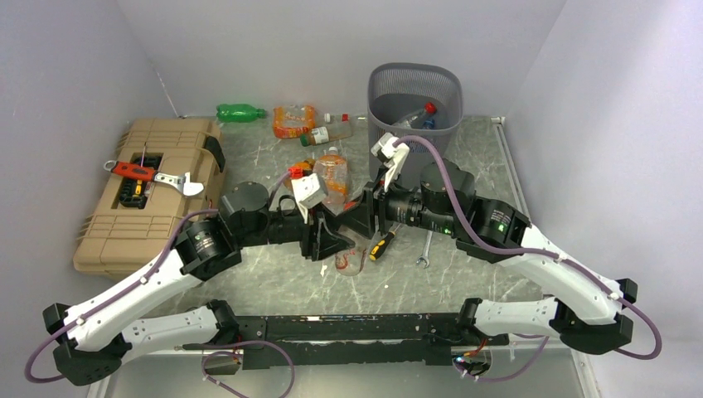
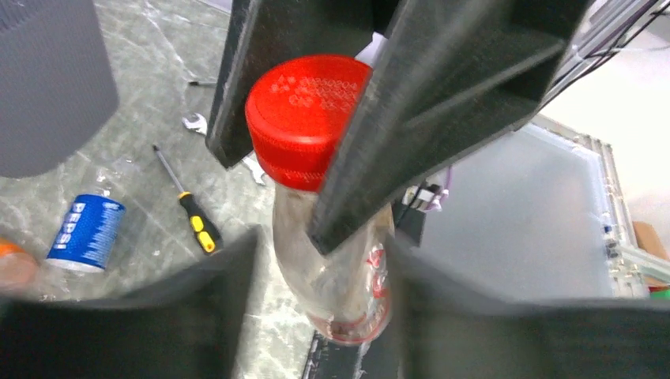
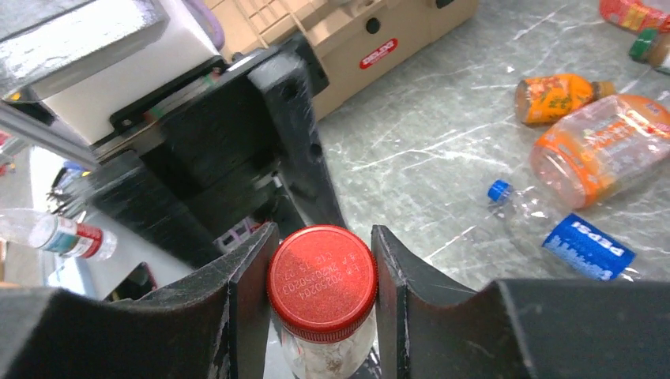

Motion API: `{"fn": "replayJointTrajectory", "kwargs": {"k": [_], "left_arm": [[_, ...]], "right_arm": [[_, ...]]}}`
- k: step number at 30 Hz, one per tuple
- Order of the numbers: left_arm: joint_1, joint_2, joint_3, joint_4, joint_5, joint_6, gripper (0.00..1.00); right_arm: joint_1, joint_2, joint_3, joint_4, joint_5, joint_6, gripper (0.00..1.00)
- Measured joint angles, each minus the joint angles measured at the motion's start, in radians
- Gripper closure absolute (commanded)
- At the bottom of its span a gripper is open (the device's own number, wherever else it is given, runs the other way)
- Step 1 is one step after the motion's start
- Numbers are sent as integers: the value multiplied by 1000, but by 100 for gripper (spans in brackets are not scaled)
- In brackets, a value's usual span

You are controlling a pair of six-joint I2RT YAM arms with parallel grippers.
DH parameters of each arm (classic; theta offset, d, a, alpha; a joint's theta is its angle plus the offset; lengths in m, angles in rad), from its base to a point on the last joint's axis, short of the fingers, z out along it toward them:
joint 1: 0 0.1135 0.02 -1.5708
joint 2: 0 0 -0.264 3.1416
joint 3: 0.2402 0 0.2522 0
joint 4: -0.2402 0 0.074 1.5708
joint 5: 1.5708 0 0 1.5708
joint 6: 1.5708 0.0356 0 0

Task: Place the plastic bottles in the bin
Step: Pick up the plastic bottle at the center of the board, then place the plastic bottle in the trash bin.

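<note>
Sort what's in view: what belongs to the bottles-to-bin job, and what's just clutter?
Job:
bin
held red-capped bottle
Pepsi bottle
green bottle
orange-tinted bottle
bottle in the bin

Clutter:
toolbox
screwdriver
wrench
red-handled tool on the toolbox

Left tool [image 2: 324, 264], right tool [image 3: 321, 237] crowded around one bottle [image 2: 304, 126], bin [image 1: 454, 83] mouth open

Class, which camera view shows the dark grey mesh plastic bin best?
Top external: the dark grey mesh bin shows rim and walls. Left wrist catches only a blurred grey corner, probably it; right wrist nothing.
</note>
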Motion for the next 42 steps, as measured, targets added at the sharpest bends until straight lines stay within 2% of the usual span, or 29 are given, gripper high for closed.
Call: {"fn": "replayJointTrajectory", "kwargs": {"k": [1, 5, 9, 13, 16, 19, 22, 28, 34, 42], "left_arm": [[0, -2, 0, 0, -10, 2, 1], [0, -43, 0, -18, -97, 8, 1], [0, -149, 2, -45, -272, 82, 1], [0, -223, 14, -54, -478, 212, 1], [0, -248, 8, -39, -643, 301, 1], [0, -258, -56, 5, -782, 373, 1], [0, -258, -159, 39, -871, 419, 0], [4, -261, -325, 75, -950, 454, 1], [63, -272, -346, 73, -957, 437, 1], [107, -239, -345, 68, -946, 405, 3]], "right_arm": [[0, -1, 0, 2, 2, 0, 100], [-3, -3, 15, -18, 101, -22, 100], [-3, -2, 91, 11, 321, -114, 100], [-29, -15, 82, 315, 619, -345, 100], [-166, 46, 127, 485, 726, -427, 100], [-390, 171, 260, 524, 733, -397, 100], [-549, 296, 309, 549, 720, -357, 100], [-733, 562, 407, 491, 576, -221, 100], [-807, 727, 408, 440, 452, -129, 100], [-800, 871, 468, 357, 344, -142, 100]]}}
